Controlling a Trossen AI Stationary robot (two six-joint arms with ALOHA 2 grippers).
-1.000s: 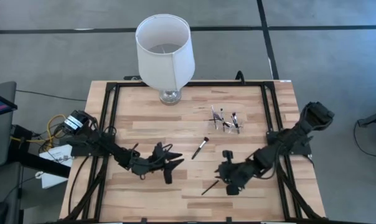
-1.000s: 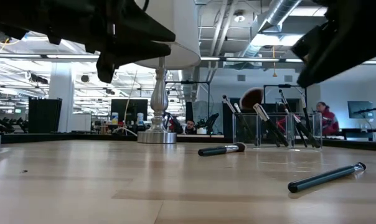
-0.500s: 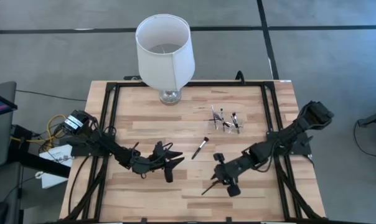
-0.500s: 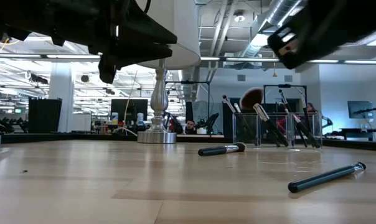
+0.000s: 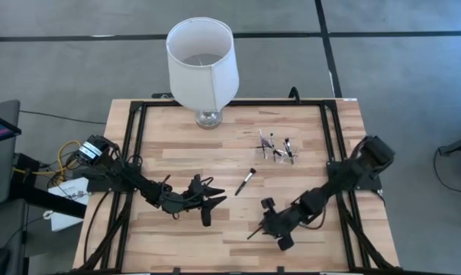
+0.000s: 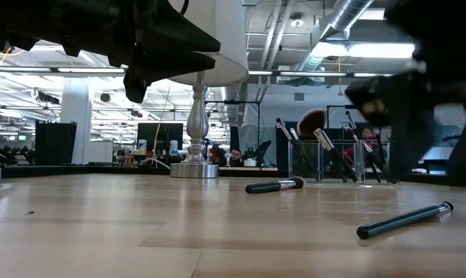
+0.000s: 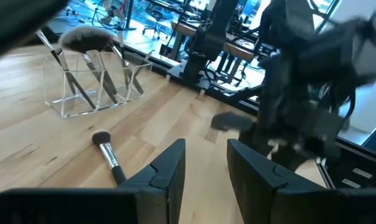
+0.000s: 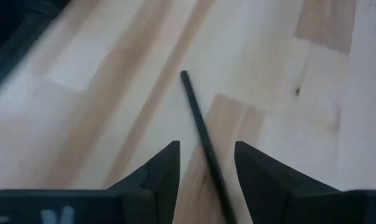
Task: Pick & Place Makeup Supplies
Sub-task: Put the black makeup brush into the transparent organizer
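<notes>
A wooden worktop (image 5: 177, 145) with a black frame carries a white-shaded lamp (image 5: 202, 61) on a glass base at 12 o'clock. A small clear plastic holder (image 5: 277, 150) stands toward 2 o'clock, well apart from the lamp.

Right pincer (image 8: 204, 163) open above dark brush handle (image 8: 203, 138) lying on wooden table (image 8: 101, 74).

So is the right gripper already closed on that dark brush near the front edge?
No: in the right wrist view the dark brush lies flat on the table, running into the gap of the open right gripper.
</notes>
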